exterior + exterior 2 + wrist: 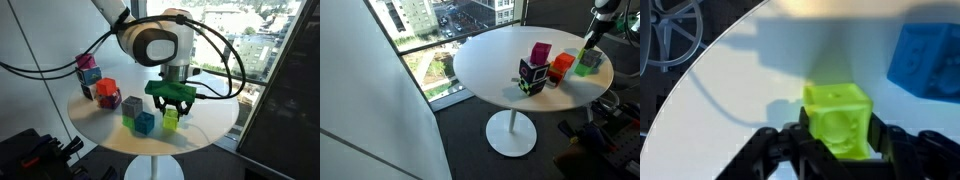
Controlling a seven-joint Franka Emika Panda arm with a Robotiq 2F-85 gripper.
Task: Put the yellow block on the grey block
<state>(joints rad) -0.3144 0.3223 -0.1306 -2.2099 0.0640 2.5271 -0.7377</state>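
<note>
In the wrist view the gripper [840,140] shows nearest, its jaws closed against both sides of the one yellow block [840,115], low over the white tabletop [740,90]. Beyond sits one blue cube [925,60]. In an exterior view that cube lies between the yellow block and the single grey block [114,101], which sits on one bright green cube, with one orange-red cube [103,90] farther back.

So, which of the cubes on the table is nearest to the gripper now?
The bright lime-yellow cube: it sits between the jaws of the gripper, while the blue cube lies off to one side, outside them.
</note>
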